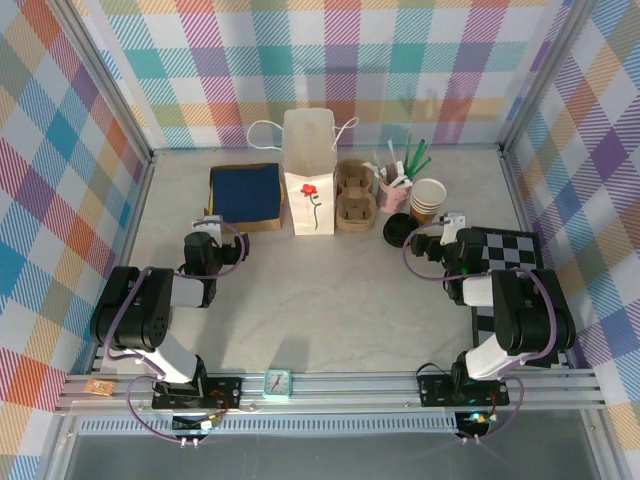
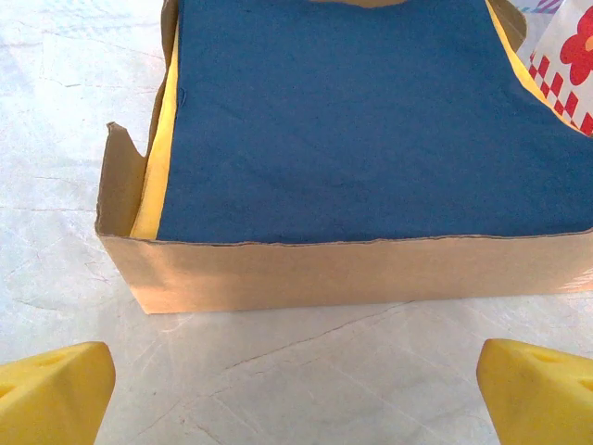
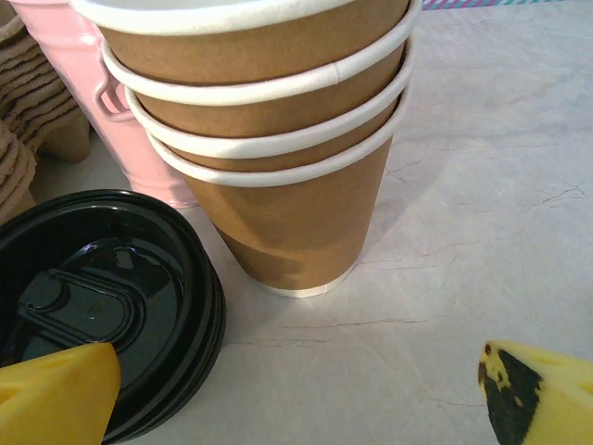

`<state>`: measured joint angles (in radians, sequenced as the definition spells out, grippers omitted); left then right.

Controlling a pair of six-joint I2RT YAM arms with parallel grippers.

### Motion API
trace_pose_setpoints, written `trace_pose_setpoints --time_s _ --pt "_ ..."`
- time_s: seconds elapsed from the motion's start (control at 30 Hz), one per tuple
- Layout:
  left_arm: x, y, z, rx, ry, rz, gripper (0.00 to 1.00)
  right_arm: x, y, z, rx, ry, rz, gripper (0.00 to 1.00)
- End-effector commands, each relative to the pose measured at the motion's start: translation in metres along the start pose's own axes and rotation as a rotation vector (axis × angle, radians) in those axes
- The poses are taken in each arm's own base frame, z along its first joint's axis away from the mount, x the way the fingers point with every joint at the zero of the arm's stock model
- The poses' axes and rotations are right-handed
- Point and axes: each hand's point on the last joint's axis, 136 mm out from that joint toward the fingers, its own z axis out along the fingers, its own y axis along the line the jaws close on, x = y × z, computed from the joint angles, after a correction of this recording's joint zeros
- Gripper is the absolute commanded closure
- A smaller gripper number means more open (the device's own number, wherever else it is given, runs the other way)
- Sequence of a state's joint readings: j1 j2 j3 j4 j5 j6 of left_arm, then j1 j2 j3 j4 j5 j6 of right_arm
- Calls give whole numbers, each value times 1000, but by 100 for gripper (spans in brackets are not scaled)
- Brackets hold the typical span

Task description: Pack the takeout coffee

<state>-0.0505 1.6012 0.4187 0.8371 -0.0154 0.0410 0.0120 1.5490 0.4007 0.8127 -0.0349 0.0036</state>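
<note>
The takeout coffee is out of view. A stack of unlidded brown paper cups [image 1: 428, 199] [image 3: 278, 176] stands at the back right, with a stack of loose black lids [image 1: 397, 231] [image 3: 93, 297] just left of it. My right gripper [image 1: 447, 228] [image 3: 296, 380] is open, low over the table just short of the cups and lids, with nothing between its yellow fingers [image 3: 56, 394]. A white paper bag [image 1: 308, 172] with a red flower stands upright at the back centre. My left gripper [image 1: 208, 224] [image 2: 296, 380] is open and empty, facing the napkin box [image 2: 324, 269].
The cardboard box of blue napkins [image 1: 245, 195] lies left of the bag. A brown cup carrier [image 1: 354, 196] and a pink holder [image 1: 393, 191] with straws and stirrers stand between the bag and the cups. A checkered board [image 1: 508, 252] lies at the right.
</note>
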Motion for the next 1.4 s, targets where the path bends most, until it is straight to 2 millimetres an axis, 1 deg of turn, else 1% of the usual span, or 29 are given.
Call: trace_pose_setpoints --time_s 0.0,1.17,1.27,1.33,1.37 --pt "-10 -1 -2 11 -32 -10 0 -14 -3 0 6 -32 0 1" --pt "-10 0 -2 8 -28 -11 0 -14 -3 0 6 -34 0 1" --pt "-16 0 -5 -14 -45 -2 2 -16 -4 -2 19 -43 1 1" --pt "-27 -9 -14 -41 -30 50 3 -22 -4 -8 31 -52 -3 1" --pt "-33 -10 -17 -68 -15 59 4 -26 -2 -11 35 -45 -10 1"
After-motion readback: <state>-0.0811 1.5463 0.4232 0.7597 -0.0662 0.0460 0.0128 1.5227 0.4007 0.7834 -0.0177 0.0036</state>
